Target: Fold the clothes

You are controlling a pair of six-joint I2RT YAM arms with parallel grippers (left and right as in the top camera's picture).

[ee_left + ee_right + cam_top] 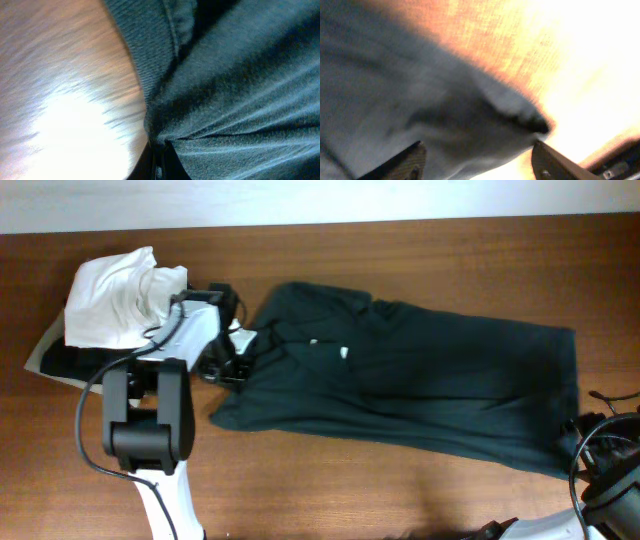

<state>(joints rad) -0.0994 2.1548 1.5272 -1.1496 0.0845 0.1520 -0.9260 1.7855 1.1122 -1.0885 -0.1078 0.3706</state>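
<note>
— How is the left tool (pixel 222 366) set?

— It is found at left centre of the overhead frame, at the collar end of the T-shirt (pixel 420 395). In its wrist view creases are gathered into closed jaws, so it is judged to be clamped on the fabric.

— And the right tool (pixel 480 162)?

— Its fingers (pixel 410 160) are held apart, and a hem corner lies between them, not yet pinched. It is placed at the lower right of the overhead frame.

— Which way does the garment lie from them?

— It is laid out on the table (pixel 400 500) between the two tools. Its long axis runs from left centre down to lower right, so each end is served by the nearer arm.

— What is the coming move judged to turn on?

— That axis: the garment would be pulled leftward along it by the left tool, with the right corner left free.
</note>
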